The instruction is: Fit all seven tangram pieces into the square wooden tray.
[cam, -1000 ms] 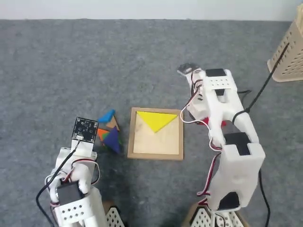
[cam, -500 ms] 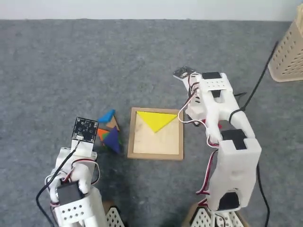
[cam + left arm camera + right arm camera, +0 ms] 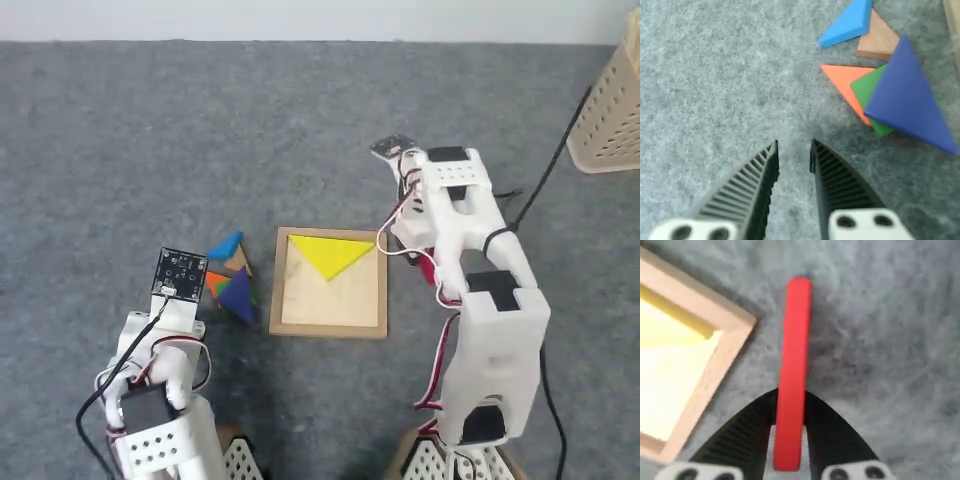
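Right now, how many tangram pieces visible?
7: yellow triangle in square wooden tray; red piece in right tool; light-blue piece, bare-wood piece, orange piece, green piece, dark-blue triangle piled beside tray.

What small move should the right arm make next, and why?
Probably carry the red piece over the bare wood of the tray, beside the yellow triangle: the right pincer is shut on it, and it hangs outside the tray's corner.

Left tool (image 3: 794, 145) low, jaws slightly apart. Right tool (image 3: 790, 396) clamped on red piece (image 3: 797, 330), probably pointing down.
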Tool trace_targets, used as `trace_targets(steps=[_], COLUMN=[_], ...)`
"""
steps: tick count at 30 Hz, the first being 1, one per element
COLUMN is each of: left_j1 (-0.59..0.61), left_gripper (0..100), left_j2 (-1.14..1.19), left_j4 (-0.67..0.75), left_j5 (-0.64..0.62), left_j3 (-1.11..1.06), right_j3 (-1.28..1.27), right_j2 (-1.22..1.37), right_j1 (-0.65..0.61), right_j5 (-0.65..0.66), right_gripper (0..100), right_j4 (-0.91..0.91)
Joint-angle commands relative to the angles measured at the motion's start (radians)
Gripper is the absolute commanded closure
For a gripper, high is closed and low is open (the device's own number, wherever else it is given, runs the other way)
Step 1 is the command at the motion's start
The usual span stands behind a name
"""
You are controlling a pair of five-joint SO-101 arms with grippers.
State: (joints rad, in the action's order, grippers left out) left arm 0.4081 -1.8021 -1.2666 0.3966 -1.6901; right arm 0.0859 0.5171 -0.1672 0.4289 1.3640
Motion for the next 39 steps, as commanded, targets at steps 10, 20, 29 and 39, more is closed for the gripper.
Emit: trace_targets(steps=[10,20,29,39], left_j1=[0.002,0.002,0.002,0.002], left_gripper=[90,90,90,90], left_j2=[-0.014,-0.014,-0.014,-0.014], left_j4=[-0.002,-0.002,-0.002,-0.002], left_j5=[0.014,0.014,0.014,0.014], left_j3=[0.004,0.004,0.004,0.004], right_j3=[-0.153,-0.365,-0.170,-0.080], right_j2=[-0.476,-0.607,-0.363,-0.259], right_j1=[-0.119,-0.392,-0.552,-0.625], right_j5=[-0.321,-0.439,-0.640,-0.801], right_gripper=[99.3,99.3,99.3,99.2], right_j4=[-0.021,-0.185,-0.170,-0.104])
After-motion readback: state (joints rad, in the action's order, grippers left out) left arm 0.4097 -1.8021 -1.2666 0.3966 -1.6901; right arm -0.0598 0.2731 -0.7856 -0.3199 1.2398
